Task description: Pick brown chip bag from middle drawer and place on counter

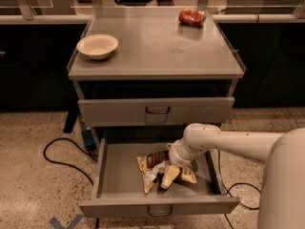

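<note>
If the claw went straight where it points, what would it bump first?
Probably the brown chip bag: the claw points down into the open drawer, right by it, though depth is unclear.

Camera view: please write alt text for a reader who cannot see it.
The robot's gripper is down in the open middle drawer, at the right side of the brown chip bag lying on its floor. On the counter above are a pale bowl at the left and a red packet at the back right.

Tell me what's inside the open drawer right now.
The open drawer holds the brown chip bag, with the pincer right at it. Part of the bag is covered by the pincer.
</note>
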Controlling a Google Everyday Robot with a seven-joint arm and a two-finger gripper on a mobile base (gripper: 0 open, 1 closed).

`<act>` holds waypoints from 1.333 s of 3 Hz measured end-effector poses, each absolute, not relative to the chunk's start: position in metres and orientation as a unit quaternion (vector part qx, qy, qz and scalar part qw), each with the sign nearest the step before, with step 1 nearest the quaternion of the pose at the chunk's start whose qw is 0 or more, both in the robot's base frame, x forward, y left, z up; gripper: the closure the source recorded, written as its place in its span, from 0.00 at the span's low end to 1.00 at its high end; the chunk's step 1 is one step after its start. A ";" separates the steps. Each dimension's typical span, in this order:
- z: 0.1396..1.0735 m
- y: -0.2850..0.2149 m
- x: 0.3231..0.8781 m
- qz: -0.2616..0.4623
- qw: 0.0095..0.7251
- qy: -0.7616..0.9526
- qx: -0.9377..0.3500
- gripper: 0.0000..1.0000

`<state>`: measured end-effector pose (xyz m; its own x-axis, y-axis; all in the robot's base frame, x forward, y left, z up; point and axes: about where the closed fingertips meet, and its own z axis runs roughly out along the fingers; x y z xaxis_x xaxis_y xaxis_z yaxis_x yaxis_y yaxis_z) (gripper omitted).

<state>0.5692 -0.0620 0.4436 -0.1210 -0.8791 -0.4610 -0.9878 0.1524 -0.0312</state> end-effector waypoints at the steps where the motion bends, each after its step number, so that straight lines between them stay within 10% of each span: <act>1: 0.432 -0.060 0.569 0.139 0.177 0.737 -0.638 0.00; 3: 0.386 -0.055 0.571 0.166 0.151 0.745 -0.628 0.00; 4: 0.386 -0.055 0.571 0.166 0.151 0.745 -0.628 0.18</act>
